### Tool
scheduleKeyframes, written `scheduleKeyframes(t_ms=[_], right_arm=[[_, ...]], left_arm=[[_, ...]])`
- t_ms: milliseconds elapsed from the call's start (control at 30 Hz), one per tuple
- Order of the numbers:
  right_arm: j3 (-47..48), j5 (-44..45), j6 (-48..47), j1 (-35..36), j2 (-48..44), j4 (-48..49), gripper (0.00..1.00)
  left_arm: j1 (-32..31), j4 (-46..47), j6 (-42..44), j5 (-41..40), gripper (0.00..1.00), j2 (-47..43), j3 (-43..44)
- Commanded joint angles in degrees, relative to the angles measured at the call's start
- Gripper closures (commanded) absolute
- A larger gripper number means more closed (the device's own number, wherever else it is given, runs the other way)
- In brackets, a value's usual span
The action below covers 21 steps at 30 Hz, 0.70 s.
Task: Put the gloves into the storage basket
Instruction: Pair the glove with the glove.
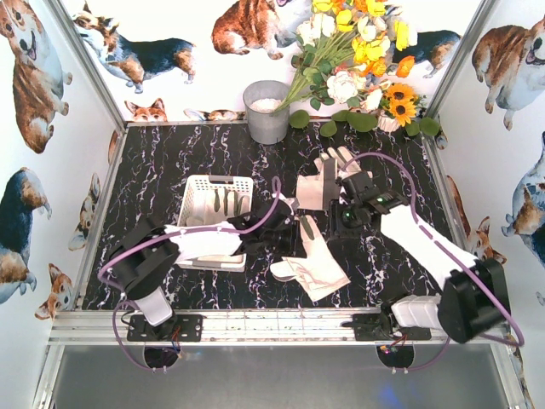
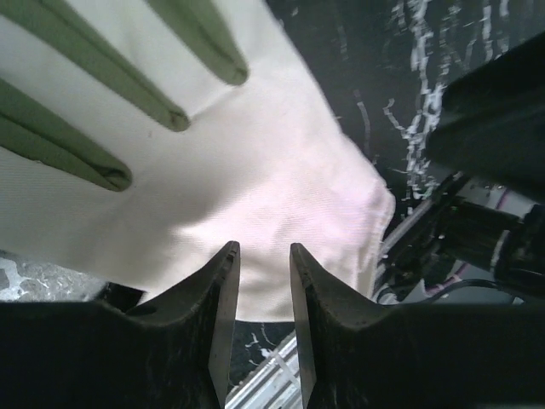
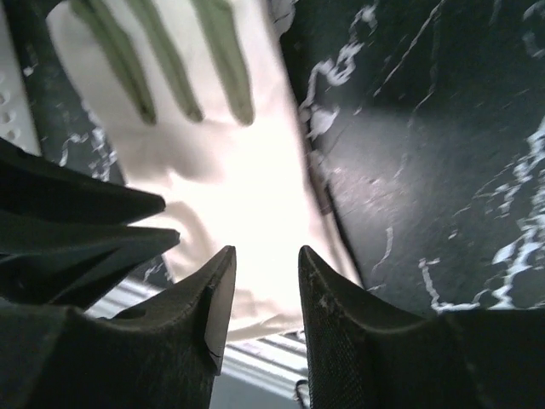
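Observation:
The white slotted storage basket [image 1: 197, 192] stands left of centre with grey-fingered glove fabric [image 1: 226, 201] inside it. One cream glove [image 1: 312, 267] lies flat on the table near the front edge. Another glove [image 1: 327, 179] lies further back. My left gripper [image 1: 285, 233] hovers at the front glove's left side. In the left wrist view its jaws [image 2: 264, 249] are open a little with nothing between them, the glove [image 2: 255, 170] just beyond the tips. My right gripper [image 1: 344, 220] is open over the same glove [image 3: 247, 196], its jaws [image 3: 266, 250] empty.
A grey metal bucket [image 1: 267, 111] stands at the back, beside a bunch of artificial flowers [image 1: 358, 60]. The metal rail [image 1: 272, 324] runs along the table's near edge. The two arms' cables loop over the middle of the black marbled table [image 1: 162, 162].

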Motion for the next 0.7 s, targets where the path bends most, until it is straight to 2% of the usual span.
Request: scheduleKeyframes(t_ms=[0, 133, 267, 467, 667], right_arm=[[-3.95, -11.07, 4.53, 0.02, -5.02, -1.58, 0.66], [-10.88, -20.03, 10.87, 1.00, -7.45, 4.57, 0.76], [-14.15, -23.02, 13.95, 3.42, -8.00, 7.90, 0.80], [-16.22, -22.76, 15.91, 7.04, -6.53, 10.89, 0.87], [-19.66, -20.43, 16.56, 7.19, -2.86, 14.13, 0.91]], left_arm=[[-0.32, -2.39, 0.67, -3.13, 0.75, -5.15, 2.11], [-0.37, -1.15, -0.84, -3.05, 0.82, -5.80, -0.89], [-1.12, 3.91, -3.75, -1.38, 0.85, -5.45, -3.32], [-2.91, 4.73, -4.45, -1.89, 0.87, -3.67, -3.28], [-4.13, 4.53, -5.02, -3.87, 0.88, -1.27, -4.61]])
